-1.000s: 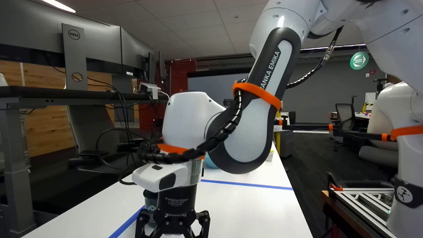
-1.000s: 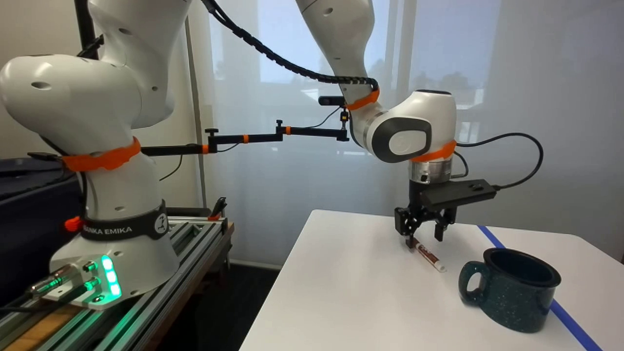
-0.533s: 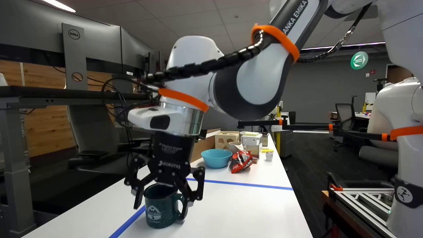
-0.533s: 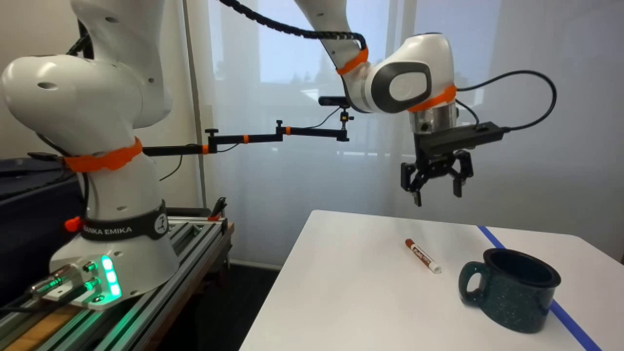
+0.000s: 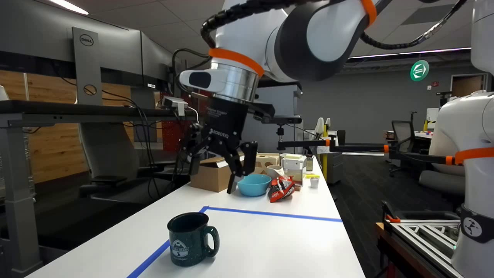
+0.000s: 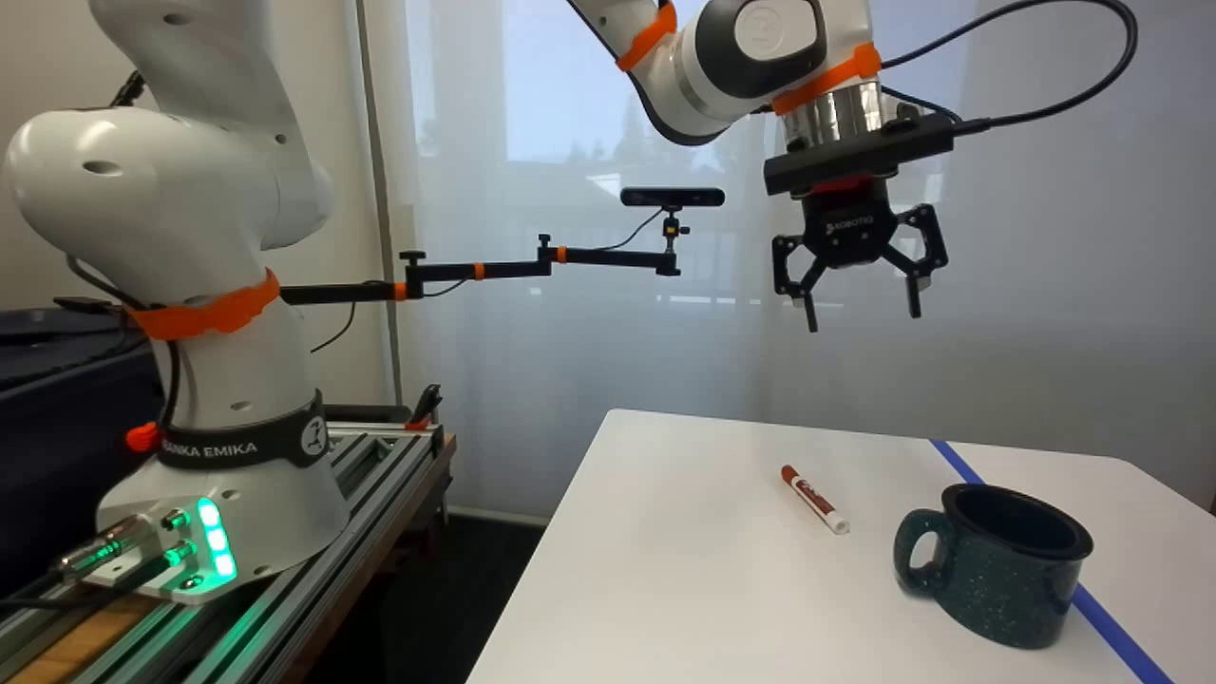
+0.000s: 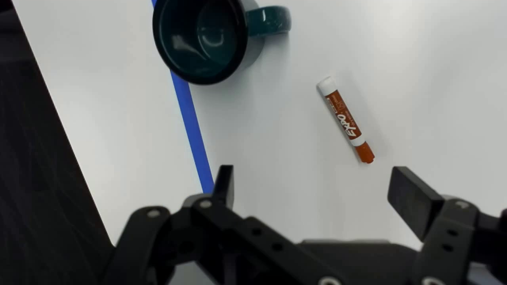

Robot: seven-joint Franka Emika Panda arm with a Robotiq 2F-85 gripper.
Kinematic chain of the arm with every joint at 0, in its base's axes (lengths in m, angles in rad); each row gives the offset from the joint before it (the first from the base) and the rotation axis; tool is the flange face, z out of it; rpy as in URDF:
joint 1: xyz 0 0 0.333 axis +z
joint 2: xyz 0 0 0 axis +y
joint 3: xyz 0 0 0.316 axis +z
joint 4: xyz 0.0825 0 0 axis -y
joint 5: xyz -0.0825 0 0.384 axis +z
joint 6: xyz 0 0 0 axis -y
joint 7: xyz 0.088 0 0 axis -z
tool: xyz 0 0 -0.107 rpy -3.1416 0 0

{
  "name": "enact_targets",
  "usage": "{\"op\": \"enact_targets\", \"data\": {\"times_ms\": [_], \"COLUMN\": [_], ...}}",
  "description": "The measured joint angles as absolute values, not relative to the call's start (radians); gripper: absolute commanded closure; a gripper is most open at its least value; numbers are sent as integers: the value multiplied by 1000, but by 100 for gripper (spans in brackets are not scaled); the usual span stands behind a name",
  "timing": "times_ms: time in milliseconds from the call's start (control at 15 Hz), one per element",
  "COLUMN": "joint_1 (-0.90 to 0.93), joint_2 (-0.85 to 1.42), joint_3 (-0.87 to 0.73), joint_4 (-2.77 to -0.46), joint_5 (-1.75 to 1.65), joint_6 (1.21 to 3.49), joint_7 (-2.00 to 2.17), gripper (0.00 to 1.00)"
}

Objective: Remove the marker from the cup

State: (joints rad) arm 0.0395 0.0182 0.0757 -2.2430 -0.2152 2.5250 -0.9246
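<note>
The marker (image 6: 814, 499) lies flat on your table (image 6: 684, 560), to the left of the cup (image 6: 1012, 584) in an exterior view. It is on the side of the handle (image 7: 269, 20), apart from the cup, and its cap (image 7: 365, 152) points away from the cup. The cup stands upright at the tape strip (image 7: 194, 130); you cannot see if its base touches it. Your gripper (image 6: 864, 324) hangs above the table, higher than the marker and the cup. In an exterior view, behind the cup, the tape strip turns and crosses the table. Beyond this you find a box (image 5: 210, 177); to its right a bowl (image 5: 254, 186), then a bag (image 5: 281, 190), and farther right a container (image 5: 314, 183).
</note>
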Motion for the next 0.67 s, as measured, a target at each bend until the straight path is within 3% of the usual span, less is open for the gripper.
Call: {"op": "enact_targets", "data": {"times_ms": [667], "joint_1": [39], "joint_2": [-86], "joint_3": [67], "joint_4": [-2290], "joint_5": [-187], "joint_6": [2412], "joint_7": [-788], "gripper": [0]}}
